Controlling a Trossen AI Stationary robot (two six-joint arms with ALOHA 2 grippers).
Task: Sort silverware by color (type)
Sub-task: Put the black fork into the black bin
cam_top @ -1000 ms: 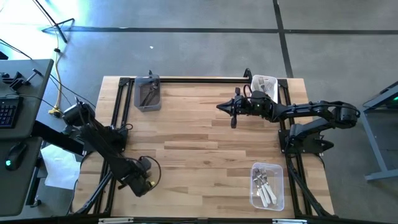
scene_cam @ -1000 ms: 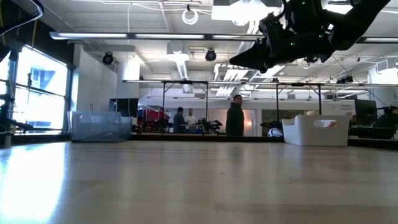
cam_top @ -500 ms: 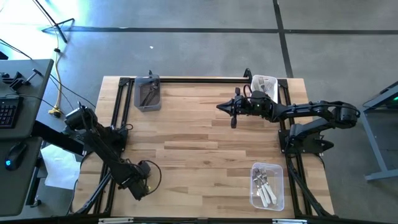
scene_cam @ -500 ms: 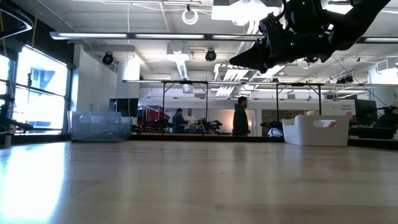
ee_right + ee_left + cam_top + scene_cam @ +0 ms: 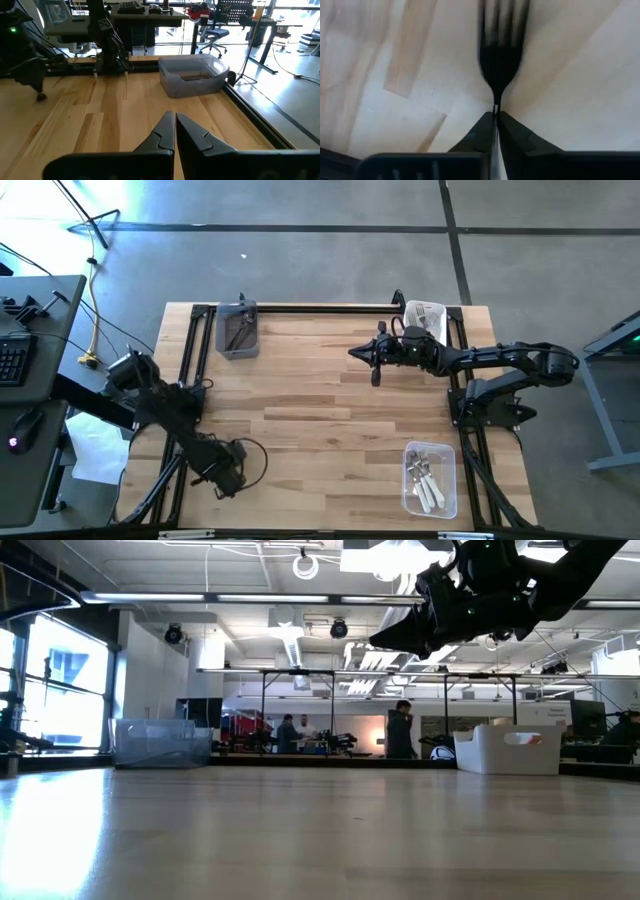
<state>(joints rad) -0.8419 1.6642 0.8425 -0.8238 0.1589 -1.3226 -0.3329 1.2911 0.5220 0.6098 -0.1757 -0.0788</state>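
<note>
My left gripper (image 5: 226,476) is over the table's near left part, shut on a dark fork (image 5: 499,55) whose tines point away from the fingers. My right gripper (image 5: 352,352) hangs shut and empty above the far middle of the table; it also shows in the low view (image 5: 385,640) and its own wrist view (image 5: 175,119). A grey bin (image 5: 238,330) at the far left holds dark forks. A clear bin (image 5: 430,478) at the near right holds white-handled forks. My left gripper pinches the dark fork by its thin neck just below the head (image 5: 496,106), between the two fingertips. The fork runs on straight ahead of the fingers, tines foremost, over the wooden top. I cannot tell whether it touches the table.
A white bin (image 5: 425,315) stands at the far right corner, also in the low view (image 5: 508,750). Black frame rails run along the table's left, right and far edges. People stand in the room beyond the table (image 5: 400,730).
My left arm has shifted a little toward the table's near edge, and its gripper has closed on the fork. A person in the room behind has walked to the right.
</note>
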